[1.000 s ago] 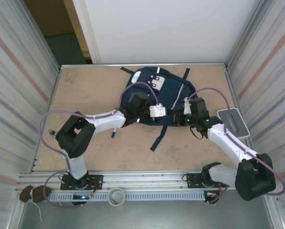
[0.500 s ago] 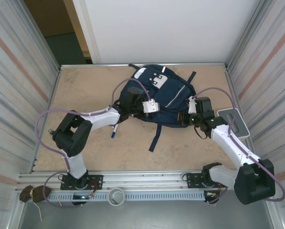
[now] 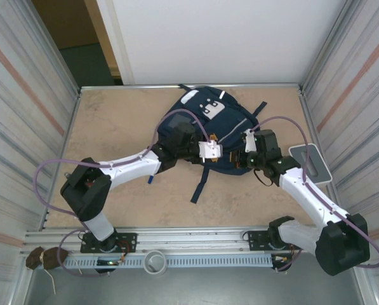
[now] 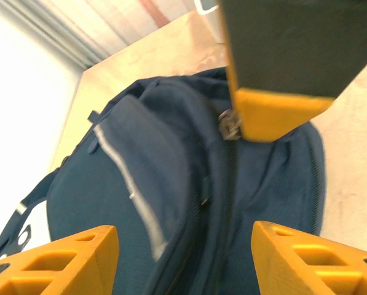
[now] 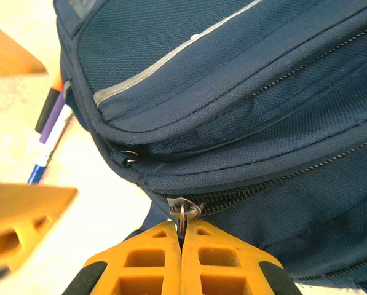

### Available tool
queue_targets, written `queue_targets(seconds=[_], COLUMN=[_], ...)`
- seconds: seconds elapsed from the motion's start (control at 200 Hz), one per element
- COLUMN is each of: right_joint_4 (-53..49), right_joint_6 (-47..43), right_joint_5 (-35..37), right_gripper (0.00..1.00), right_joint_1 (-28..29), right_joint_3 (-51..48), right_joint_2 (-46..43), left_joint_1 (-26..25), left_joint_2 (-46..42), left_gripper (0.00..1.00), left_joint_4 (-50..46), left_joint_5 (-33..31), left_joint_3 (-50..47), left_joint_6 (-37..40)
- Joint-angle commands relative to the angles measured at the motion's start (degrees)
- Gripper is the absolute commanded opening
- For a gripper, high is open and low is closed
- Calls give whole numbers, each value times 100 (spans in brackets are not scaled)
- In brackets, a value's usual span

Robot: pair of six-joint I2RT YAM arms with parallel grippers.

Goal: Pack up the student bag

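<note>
Clamping right pincer shut on small metal zipper pull, probably to run the zip. Holding left pincer spread wide, empty, over large navy blue fabric student bag lying far-centre on beige bench, likely to brace fabric.

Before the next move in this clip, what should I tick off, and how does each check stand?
1. Right gripper shut on the zipper pull: ok.
2. Left gripper open and empty above the backpack: ok.
3. Compartment opened enough for packing: not ok; the zipper teeth beside the pull look closed.
4. Pens lying on the table beside the backpack: ok.
5. Backpack braced against the pull: cannot tell.
</note>
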Motion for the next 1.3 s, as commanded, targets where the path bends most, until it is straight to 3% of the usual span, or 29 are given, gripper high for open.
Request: queue_targets(seconds=[0.0, 0.1, 0.18, 0.401, 0.531, 0.661, 0.777, 0.852, 0.962, 1.037, 1.162, 1.298], right_joint_4=[344, 426, 444, 119, -471, -1109, -1121, -1010, -503, -193, 144, 398], right_joint_6=[210, 277, 296, 141, 61, 139, 233, 182, 54, 15, 64, 223], right_joint_5=[-257, -326, -366, -216, 446, 1642, 2124, 2074, 1373, 902, 509, 275], right_gripper=[0, 0, 0, 0, 0, 0, 0, 0, 0, 0, 0, 0], right_joint_1=[157, 265, 304, 270, 206, 191, 157, 115, 156, 248, 457, 556], right_joint_3=[297, 315, 307, 228, 294, 472, 470, 491, 419, 386, 369, 350], right_joint_2=[-169, -150, -131, -199, -177, -17, 6, 73, 95, 78, 36, -17], left_joint_1=[-68, -83, -55, 211, 417, 714, 953, 1094, 1256, 1279, 1261, 1070], left_joint_2=[141, 338, 483, 517, 290, 24, -84, -119, -88, -70, -351, -747], left_gripper=[59, 58, 52, 19, 0, 0, 0, 1, 5, 13, 44, 57], left_joint_4=[-108, 4, 90, 145, 318, 580, 624, 691, 724, 582, 40, -418], left_joint_5=[-49, -98, -198, 18, 269, 860, 1146, 1261, 1330, 1189, 1178, 1238], left_joint_3=[228, 302, 354, 344, 90, -249, -369, -431, -469, -477, -474, -501], left_joint_6=[225, 274, 346, 320, 227, 46, -69, -172, -286, -298, -698, -1109])
